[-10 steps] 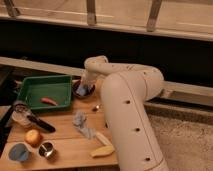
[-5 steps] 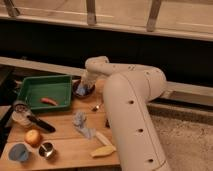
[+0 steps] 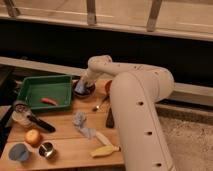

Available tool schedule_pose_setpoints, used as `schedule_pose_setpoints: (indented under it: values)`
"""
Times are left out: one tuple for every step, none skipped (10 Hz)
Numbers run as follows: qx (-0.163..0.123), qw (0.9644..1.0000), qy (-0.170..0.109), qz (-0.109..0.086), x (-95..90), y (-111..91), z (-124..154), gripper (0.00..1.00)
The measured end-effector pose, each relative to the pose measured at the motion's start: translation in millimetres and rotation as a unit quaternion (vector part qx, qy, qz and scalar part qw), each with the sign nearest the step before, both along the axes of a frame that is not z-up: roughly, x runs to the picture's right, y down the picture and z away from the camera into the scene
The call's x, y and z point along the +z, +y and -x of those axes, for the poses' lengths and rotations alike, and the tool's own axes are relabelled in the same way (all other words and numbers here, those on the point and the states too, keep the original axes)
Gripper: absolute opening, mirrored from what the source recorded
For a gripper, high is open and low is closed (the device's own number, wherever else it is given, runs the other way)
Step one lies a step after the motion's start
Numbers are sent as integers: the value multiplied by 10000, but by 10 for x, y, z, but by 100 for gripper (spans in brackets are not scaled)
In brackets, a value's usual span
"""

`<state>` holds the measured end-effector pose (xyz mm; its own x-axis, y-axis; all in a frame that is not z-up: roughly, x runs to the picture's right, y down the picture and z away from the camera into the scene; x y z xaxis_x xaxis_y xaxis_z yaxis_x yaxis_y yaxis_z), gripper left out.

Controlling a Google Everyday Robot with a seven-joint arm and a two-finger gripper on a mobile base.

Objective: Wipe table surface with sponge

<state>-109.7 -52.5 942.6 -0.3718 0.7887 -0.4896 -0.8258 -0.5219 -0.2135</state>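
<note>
My gripper (image 3: 82, 86) hangs at the end of the white arm, low over the dark purple bowl (image 3: 88, 93) at the back of the table surface (image 3: 67, 137), and it is shut. A small pale blue-grey patch, the sponge (image 3: 79, 90), sits right at the gripper's tip on the bowl's left side. Whether it is gripped or only lying there I cannot tell. The light-brown tabletop runs forward from the bowl to the near edge.
Left of the bowl stands a green tray (image 3: 35, 85) holding a red-orange item (image 3: 49, 101). On the wood lie a crumpled blue-grey rag (image 3: 80, 120), a spoon (image 3: 99, 105), a black remote (image 3: 110, 118), a banana (image 3: 105, 149), an orange (image 3: 33, 136), a blue cup (image 3: 19, 152), a metal cup (image 3: 46, 149) and a jar (image 3: 21, 112). The robot's white body (image 3: 142, 120) blocks the right side.
</note>
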Motion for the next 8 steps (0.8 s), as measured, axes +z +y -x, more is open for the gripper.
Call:
schedule_pose_setpoints:
  values:
    - [-18,10000,14,-49,-26,-32,-24,0]
    - [-38,9999,49,-132,-69,-93,-70,0]
    - [-52,9997,84,-212,-114,-155,-123,0]
    - [-65,9995,96,-285,-178,-230,-162,0]
    - [-103,9993,83,-343,-254,-297,-202,0]
    - [-123,9993,-66,-357,-370,-366,-234,0]
    - [-135,9988,-292,-361,-498,-417,-252,0]
    - [-164,9981,-458,-367,-587,-423,-249,0]
